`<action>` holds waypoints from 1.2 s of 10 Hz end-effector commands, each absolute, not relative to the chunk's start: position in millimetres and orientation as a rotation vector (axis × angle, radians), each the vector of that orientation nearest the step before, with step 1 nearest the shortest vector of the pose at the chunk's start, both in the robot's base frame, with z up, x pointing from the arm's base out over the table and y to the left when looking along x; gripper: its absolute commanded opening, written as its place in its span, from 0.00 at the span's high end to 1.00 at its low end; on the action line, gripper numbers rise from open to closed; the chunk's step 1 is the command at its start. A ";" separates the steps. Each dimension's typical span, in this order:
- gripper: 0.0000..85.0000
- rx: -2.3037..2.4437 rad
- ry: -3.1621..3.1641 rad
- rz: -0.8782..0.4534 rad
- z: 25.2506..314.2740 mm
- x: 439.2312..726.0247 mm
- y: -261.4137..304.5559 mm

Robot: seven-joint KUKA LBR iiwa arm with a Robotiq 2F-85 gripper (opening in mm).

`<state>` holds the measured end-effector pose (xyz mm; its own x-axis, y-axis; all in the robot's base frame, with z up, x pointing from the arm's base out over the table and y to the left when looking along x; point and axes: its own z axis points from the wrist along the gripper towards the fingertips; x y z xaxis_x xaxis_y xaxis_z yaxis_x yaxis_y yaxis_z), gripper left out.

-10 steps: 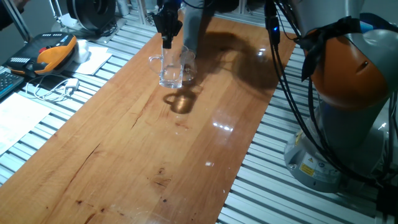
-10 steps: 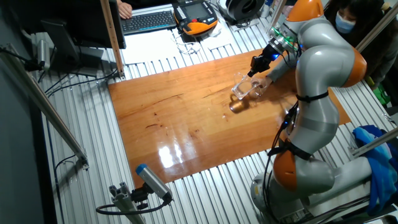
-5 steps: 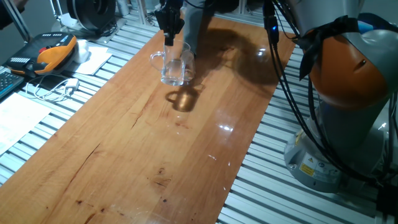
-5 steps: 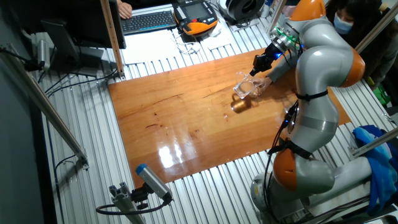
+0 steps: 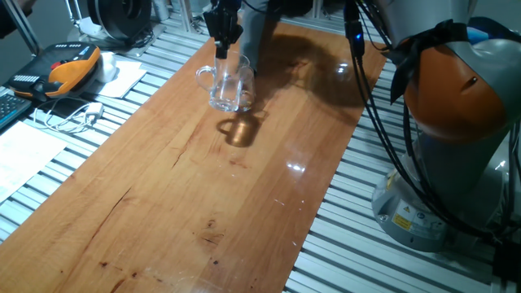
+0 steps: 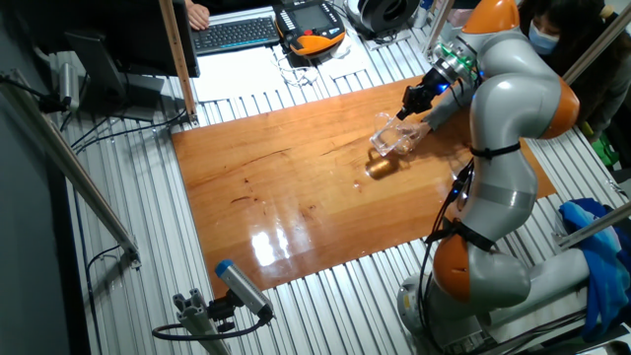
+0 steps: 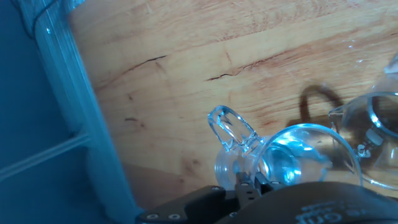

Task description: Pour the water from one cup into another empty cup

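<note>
My gripper (image 5: 220, 55) is shut on the rim of the clear glass mug (image 5: 225, 86), next to its looped handle (image 5: 203, 78). It holds the mug just above the wooden table (image 5: 163, 179), slightly tilted. The smaller handle-less tumbler (image 7: 380, 146) is held by a person's hand right beside the mug; in the fixed views it is mostly hidden behind it. In the hand view the mug's mouth (image 7: 305, 158) and handle (image 7: 231, 132) sit just past my gripper (image 7: 250, 185), with faint clear water glinting inside. The other fixed view shows the gripper (image 6: 406, 102) above the mug (image 6: 386, 140).
An orange teach pendant (image 5: 73, 69), papers and cables lie left of the table. A keyboard (image 6: 237, 35) sits at the far side. My own orange-grey base (image 5: 456, 122) and hanging cables stand at the right. The table's edge drops to a slatted metal bench.
The mug has stayed at the same height in my grip and hardly shifted, still overlapping the tumbler. The gripper hardly moved either.
</note>
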<state>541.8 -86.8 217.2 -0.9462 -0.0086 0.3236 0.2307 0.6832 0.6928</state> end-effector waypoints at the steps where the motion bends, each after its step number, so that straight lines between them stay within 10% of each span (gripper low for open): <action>1: 1.00 -0.176 -2.595 -1.130 217.8 542.1 -86.5; 12: 1.00 -0.216 -2.512 -1.202 217.5 542.6 -86.3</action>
